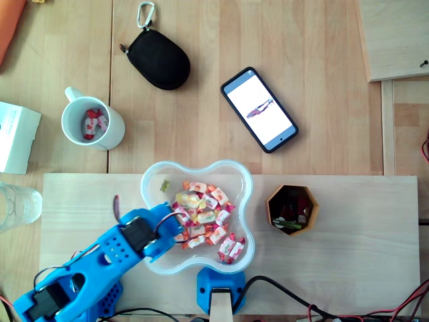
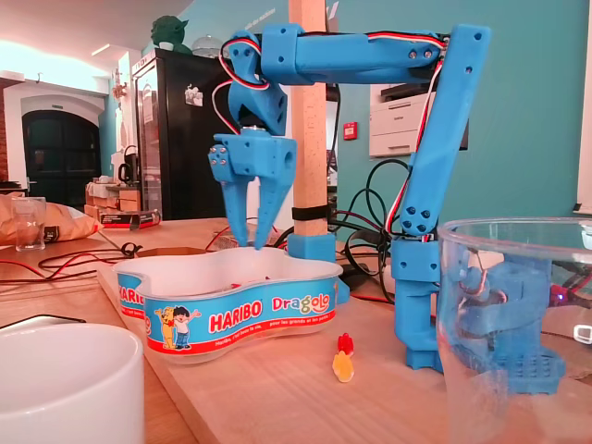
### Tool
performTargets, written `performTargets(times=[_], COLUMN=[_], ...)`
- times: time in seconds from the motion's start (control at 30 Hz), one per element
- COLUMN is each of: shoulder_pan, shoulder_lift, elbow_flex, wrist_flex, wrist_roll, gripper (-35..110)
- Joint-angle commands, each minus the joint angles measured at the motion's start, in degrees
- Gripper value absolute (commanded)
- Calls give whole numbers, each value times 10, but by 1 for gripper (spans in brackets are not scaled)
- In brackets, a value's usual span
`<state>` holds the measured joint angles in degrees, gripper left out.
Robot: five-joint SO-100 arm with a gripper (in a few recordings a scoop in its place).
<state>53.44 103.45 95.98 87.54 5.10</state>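
You have the gripper [image 2: 250, 242] hanging tips-down over the Haribo Dragolo tub [image 2: 259, 314]. Its jaws are apart, and in the fixed view nothing shows between them. The tips stand just above the tub's rim.

In the overhead view the gripper [image 1: 175, 229] is over the left part of the tub [image 1: 245, 180], at the left edge of the heap of wrapped candies [image 1: 204, 213]. The heap fills the tub's middle and lower right. The tub sits on the wooden board [image 1: 362, 255], left of the middle, and reaches just past the board's upper edge.

A hexagonal wooden cup [image 1: 271, 209] stands on the board just to the right of the tub, not touching it. In the fixed view a small gummy [image 2: 343, 361] lies on the board near the tub's front wall.

On the desk [image 1: 322, 40] beyond the board's upper left corner is a white mug [image 1: 114, 137] with a couple of wrapped candies in it. Further up are a black pouch [image 1: 157, 59] with a carabiner and, to its right, a smartphone [image 1: 259, 109] lying face up with its screen lit.
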Motion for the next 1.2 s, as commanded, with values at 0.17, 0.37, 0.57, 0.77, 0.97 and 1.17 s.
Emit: performTargets(times=[0.17, 0.37, 0.57, 0.77, 0.97, 1.17], shoulder_pan=[6, 6, 6, 6, 6, 6], shoulder_lift=[11, 11, 11, 11, 11, 11], elbow_flex=[44, 72, 88, 88, 90, 91], wrist_flex=[-111, -122, -123, -123, -123, -123], wrist_roll=[-4, -6, 4, 4, -3, -6], gripper=[12, 15, 15, 16, 16, 25])
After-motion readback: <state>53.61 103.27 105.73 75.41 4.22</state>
